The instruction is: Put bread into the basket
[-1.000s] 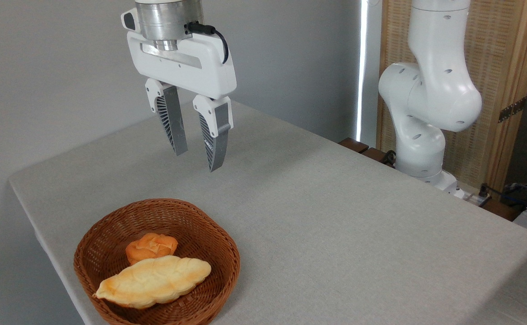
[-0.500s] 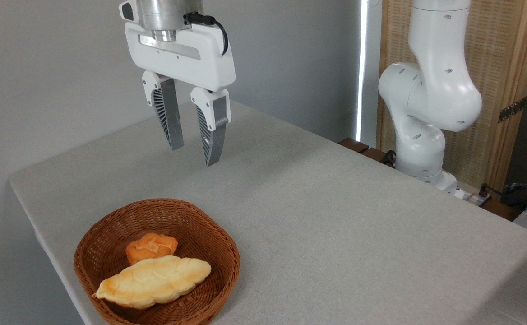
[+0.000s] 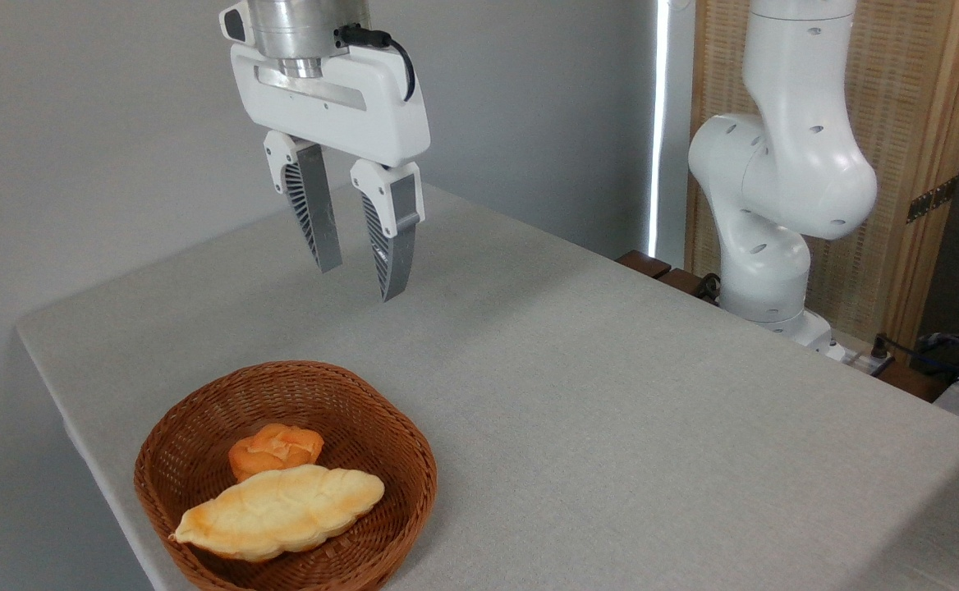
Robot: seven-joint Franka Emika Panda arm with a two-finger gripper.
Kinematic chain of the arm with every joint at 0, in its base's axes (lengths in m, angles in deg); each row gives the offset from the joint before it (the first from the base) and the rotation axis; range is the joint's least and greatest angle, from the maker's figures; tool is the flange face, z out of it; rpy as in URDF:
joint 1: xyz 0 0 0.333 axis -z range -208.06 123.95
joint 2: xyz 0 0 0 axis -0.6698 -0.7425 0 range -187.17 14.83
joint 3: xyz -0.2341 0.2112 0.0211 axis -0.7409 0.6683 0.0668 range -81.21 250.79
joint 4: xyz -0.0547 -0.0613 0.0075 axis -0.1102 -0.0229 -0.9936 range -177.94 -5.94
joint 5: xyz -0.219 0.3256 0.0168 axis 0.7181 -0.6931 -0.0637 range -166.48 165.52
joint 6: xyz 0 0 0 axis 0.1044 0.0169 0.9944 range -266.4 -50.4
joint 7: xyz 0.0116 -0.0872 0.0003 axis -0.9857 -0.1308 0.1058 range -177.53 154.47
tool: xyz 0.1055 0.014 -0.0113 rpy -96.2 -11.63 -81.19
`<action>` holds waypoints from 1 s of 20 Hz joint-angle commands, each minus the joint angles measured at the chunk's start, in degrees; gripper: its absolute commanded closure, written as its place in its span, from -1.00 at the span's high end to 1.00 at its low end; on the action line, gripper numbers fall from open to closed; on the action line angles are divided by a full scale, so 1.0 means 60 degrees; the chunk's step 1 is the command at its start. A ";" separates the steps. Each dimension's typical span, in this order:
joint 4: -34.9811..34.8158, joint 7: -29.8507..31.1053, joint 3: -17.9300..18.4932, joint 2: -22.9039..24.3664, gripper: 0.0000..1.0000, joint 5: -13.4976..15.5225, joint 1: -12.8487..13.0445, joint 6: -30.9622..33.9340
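1. The table (image 3: 611, 427), covered in pale grey cloth, is being seen unchanged from the earlier frames, and nothing on its surface is being shown as shifted.
2. The white arm (image 3: 783, 172) is being seen at the right rear, its base and lower joints standing as they were a second ago.
3. The gripper (image 3: 360, 283) is being held high above the far left part of the table, well apart from everything below. Against one second ago it is being shown slightly higher; against half a second ago it is being shown a little to the right, at nearly the same height.
4. Its two ribbed fingers (image 3: 318, 217) are being kept spread with a clear gap between them, and nothing is being gripped; the spread is being seen as the same as before.
5. The basket (image 3: 414, 460) is being seen at the near left corner of the table, in the same place as earlier.
6. The bread (image 3: 282, 510) is being shown lying inside the basket, slanted across its front half, unmoved.
7. A small round bun (image 3: 276, 449) is being seen just behind the bread, touching it, also unmoved.
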 commanded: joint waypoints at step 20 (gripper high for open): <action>0.0266 -0.1156 0.0227 0.0010 1.00 -0.0068 -0.0018 0.0721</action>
